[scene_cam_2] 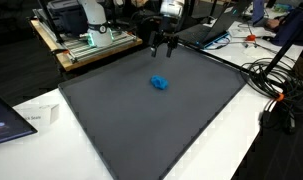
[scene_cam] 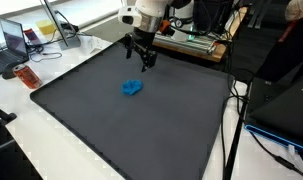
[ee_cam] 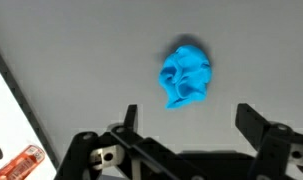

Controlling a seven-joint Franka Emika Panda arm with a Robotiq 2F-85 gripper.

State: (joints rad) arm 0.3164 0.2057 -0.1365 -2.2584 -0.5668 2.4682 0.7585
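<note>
The 2 exterior cameras stand high and well back, each looking obliquely down across the dark grey rectangular mat point(scene_cam: 121, 130) toward the white robot arm point(scene_cam: 143, 14). The wrist camera looks almost straight down from close above. All 3 views share the crumpled bright blue cloth point(ee_cam: 184, 75).

A cloth point(scene_cam: 132, 88) is being shown lying mid-mat point(scene_cam: 91, 130) on a table point(scene_cam: 21, 135); the gripper point(scene_cam: 142, 62) is being held above the mat's far part, apart from the cloth.
</note>
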